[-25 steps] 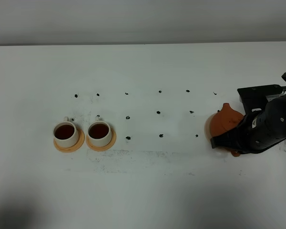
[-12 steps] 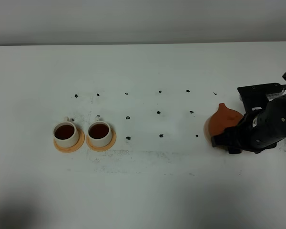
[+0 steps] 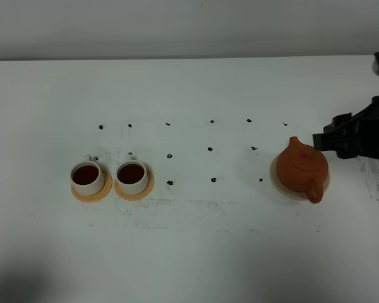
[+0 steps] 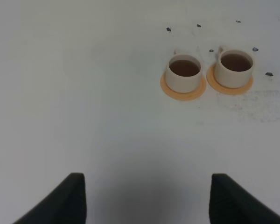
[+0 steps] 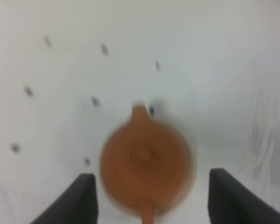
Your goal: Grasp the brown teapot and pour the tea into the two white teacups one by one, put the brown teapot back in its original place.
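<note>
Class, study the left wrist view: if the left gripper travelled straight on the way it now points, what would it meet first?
Probably bare table; the two white teacups sit off to one side of its line, though depth is unclear.

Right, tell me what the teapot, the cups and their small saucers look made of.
Brown teapot: apparently unglazed clay, matte reddish-brown without glare. White teacups: likely glazed ceramic, smooth cream walls. Orange saucers: flat, matte; wood or plastic, can't tell.

Upright brown teapot (image 3: 302, 166) on beige saucer (image 3: 277, 181)
</note>
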{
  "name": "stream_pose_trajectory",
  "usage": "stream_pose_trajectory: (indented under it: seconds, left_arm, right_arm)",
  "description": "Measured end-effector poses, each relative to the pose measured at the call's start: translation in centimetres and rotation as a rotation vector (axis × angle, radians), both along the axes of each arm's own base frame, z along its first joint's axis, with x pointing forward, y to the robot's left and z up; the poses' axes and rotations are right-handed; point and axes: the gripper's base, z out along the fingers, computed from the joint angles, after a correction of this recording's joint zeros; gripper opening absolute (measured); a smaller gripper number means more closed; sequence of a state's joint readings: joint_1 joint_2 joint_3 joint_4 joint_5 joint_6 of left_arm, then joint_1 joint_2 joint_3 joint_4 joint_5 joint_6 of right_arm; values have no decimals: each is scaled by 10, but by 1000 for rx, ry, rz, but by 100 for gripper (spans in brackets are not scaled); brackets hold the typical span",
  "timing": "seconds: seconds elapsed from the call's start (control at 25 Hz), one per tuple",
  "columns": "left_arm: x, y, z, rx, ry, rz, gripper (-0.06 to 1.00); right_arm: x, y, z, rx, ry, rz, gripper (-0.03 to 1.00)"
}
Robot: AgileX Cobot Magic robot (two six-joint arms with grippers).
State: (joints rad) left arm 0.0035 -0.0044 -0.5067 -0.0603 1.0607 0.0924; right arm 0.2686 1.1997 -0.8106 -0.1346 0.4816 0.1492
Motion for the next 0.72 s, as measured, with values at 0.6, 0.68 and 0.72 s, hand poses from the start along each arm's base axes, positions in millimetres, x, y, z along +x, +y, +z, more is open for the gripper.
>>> stream_pose_trajectory:
  seconds: [0.6, 0.68, 0.72]
  left_arm:
    - [0, 0, 0, 0, 0, 0, 58]
    - [0, 0, 0, 0, 0, 0, 58]
    - [0, 0, 0, 0, 0, 0, 58]
  right_arm:
    - [-72, -18, 86, 134, -444, 10, 37]
    - [-89, -25, 97, 118, -519, 13, 34]
    - [-99, -30, 102, 105, -551, 3, 33]
